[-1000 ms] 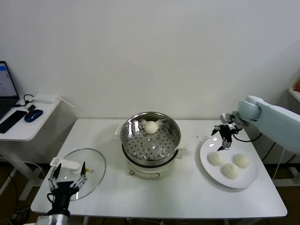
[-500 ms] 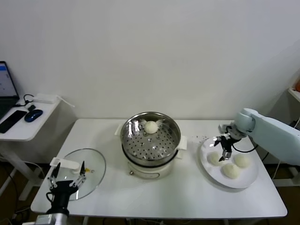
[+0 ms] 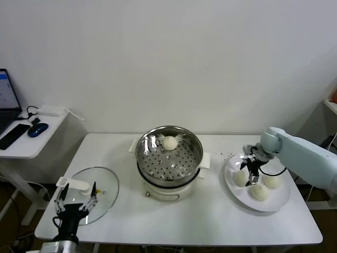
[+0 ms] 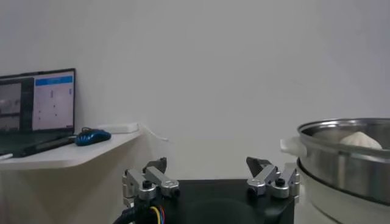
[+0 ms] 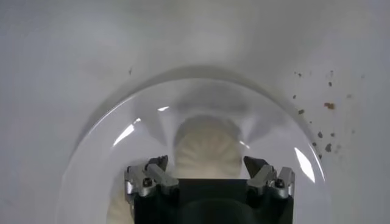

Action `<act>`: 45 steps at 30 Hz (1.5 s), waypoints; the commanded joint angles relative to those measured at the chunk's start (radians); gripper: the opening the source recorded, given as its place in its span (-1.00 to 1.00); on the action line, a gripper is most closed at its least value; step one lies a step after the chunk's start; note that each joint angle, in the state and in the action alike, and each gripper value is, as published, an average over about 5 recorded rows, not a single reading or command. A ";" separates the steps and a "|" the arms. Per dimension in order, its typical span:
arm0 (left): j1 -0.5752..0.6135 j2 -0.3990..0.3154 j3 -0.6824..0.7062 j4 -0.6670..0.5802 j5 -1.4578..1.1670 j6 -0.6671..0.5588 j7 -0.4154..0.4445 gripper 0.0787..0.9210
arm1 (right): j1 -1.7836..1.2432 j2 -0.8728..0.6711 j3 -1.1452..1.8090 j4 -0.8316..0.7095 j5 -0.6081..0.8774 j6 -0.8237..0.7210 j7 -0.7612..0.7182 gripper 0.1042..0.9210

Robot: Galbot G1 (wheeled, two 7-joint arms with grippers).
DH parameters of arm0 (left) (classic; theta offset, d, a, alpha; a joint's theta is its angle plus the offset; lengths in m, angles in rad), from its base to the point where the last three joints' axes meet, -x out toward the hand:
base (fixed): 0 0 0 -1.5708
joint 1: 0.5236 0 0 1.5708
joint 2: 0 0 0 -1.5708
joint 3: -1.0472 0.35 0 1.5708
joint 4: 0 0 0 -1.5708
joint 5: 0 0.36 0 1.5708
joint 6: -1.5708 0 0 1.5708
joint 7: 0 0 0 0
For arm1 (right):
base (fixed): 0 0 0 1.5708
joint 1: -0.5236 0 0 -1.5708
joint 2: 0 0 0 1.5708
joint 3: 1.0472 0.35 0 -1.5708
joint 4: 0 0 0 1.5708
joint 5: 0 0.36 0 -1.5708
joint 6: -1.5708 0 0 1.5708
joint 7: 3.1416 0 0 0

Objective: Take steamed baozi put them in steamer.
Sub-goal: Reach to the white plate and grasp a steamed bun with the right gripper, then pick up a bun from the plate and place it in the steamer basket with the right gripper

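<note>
One steamed baozi [image 3: 169,143] lies at the back of the shiny steamer [image 3: 158,164] in the middle of the table. Three more baozi rest on a white plate [image 3: 274,202] at the right: one on its left side [image 3: 239,179], one in front [image 3: 259,192], one to the right [image 3: 272,181]. My right gripper [image 3: 250,172] hangs open just over the left one. In the right wrist view that bun [image 5: 207,146] sits between the spread fingers of the gripper [image 5: 207,168], untouched. My left gripper [image 3: 76,203] waits open at the table's front left.
A glass lid [image 3: 105,190] with a white handle lies flat under the left gripper. A side desk [image 3: 26,138] with a mouse and laptop stands off to the left. Small crumbs dot the table [image 5: 329,105] beside the plate.
My right gripper has come down and slightly inward onto the plate, from above its back rim to straddling the left baozi. Its jaws stayed wide. The left arm has not moved.
</note>
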State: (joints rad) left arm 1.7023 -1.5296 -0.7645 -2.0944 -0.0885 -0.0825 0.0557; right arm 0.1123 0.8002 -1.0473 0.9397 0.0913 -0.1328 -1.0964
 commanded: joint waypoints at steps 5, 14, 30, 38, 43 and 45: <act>-0.003 -0.004 0.004 -0.004 0.003 0.001 0.000 0.77 | -0.019 0.016 0.019 -0.025 -0.027 0.000 -0.002 0.72; -0.001 -0.005 0.002 0.001 0.004 -0.002 -0.001 0.77 | -0.021 0.022 0.028 -0.032 -0.029 0.002 -0.004 0.42; 0.000 0.000 -0.003 -0.007 -0.003 -0.002 0.000 0.77 | 0.272 -0.046 -0.205 0.126 0.245 -0.068 0.003 0.42; -0.009 -0.001 0.003 -0.011 0.000 -0.001 0.000 0.77 | 0.656 -0.012 -0.494 0.261 0.487 -0.085 -0.006 0.43; -0.007 0.004 0.009 -0.009 0.000 -0.006 -0.001 0.77 | 0.800 0.059 -0.603 0.320 0.622 -0.101 0.000 0.42; -0.003 0.009 0.015 -0.011 0.003 -0.011 -0.001 0.77 | 0.835 0.099 -0.627 0.334 0.676 -0.109 0.005 0.42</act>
State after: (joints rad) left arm 1.6971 -1.5288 -0.7581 -2.1036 -0.0880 -0.0871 0.0548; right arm 0.6322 0.8112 -1.4425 1.1612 0.5029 -0.2190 -1.0975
